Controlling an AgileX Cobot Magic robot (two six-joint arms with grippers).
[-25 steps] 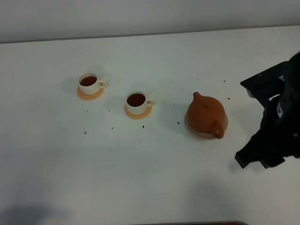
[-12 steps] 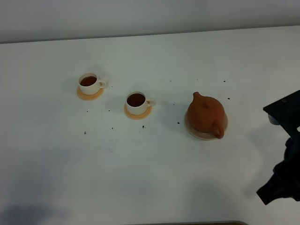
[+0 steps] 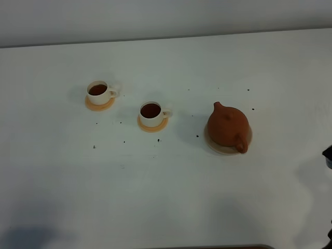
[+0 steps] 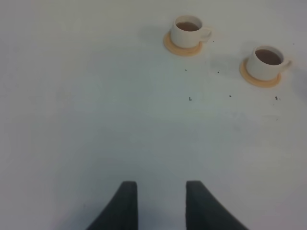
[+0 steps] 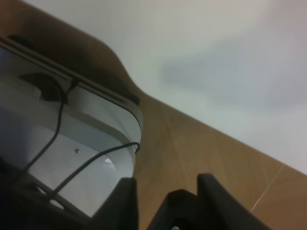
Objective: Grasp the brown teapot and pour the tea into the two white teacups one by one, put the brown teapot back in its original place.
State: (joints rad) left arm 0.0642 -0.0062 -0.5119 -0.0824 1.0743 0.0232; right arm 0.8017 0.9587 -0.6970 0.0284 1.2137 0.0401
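The brown teapot stands upright on its pale tan saucer, right of the table's middle, with nothing touching it. Two white teacups hold dark tea, each on a small orange coaster: one at the far left, the other nearer the middle. My left gripper is open over bare table, well short of the cups, with nothing between its fingers. My right gripper has its fingers apart and empty, pointing down at the table's edge. Only a dark sliver of the right arm shows at the high view's right edge.
Small dark specks dot the white table around the cups and teapot. The right wrist view shows a brown wooden surface and a grey-white housing with black cables.
The right arm has pulled away to the right, from beside the teapot to almost out of the high view. Teapot and cups have not moved.
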